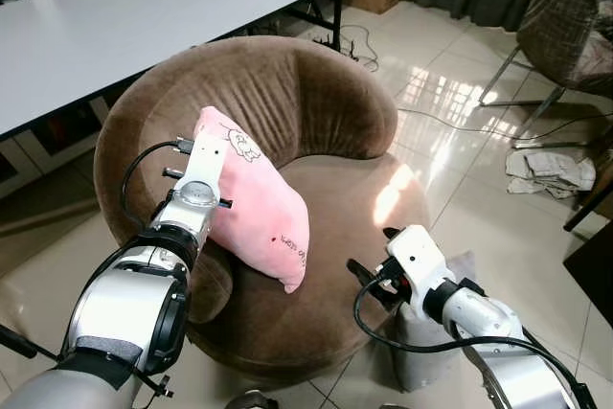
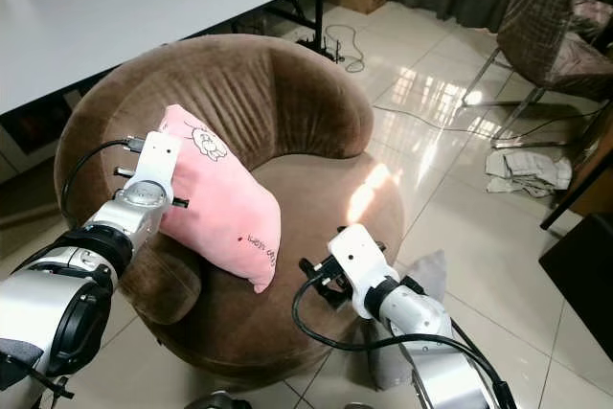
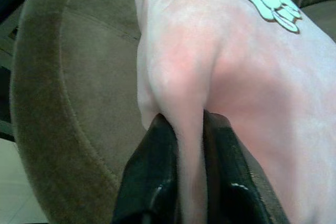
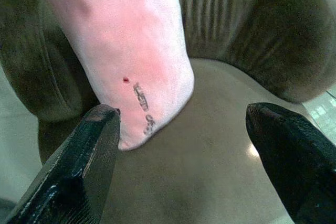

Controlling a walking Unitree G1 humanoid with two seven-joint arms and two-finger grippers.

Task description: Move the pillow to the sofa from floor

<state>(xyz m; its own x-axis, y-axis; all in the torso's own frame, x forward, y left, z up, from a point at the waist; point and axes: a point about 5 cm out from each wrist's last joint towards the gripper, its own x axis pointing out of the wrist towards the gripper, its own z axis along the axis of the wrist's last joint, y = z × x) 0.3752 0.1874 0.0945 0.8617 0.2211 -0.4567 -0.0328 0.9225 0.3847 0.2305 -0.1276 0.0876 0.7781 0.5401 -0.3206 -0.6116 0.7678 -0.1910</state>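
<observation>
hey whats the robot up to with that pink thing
The robot's left gripper is shut on a fold of the soft pink pillow with a white cartoon patch, holding it over the round brown velvet sofa chair. The pillow leans against the chair's left armrest, its lower corner reaching down to the seat cushion. The right gripper is open and apart from the pillow, at the chair's front edge.
</observation>
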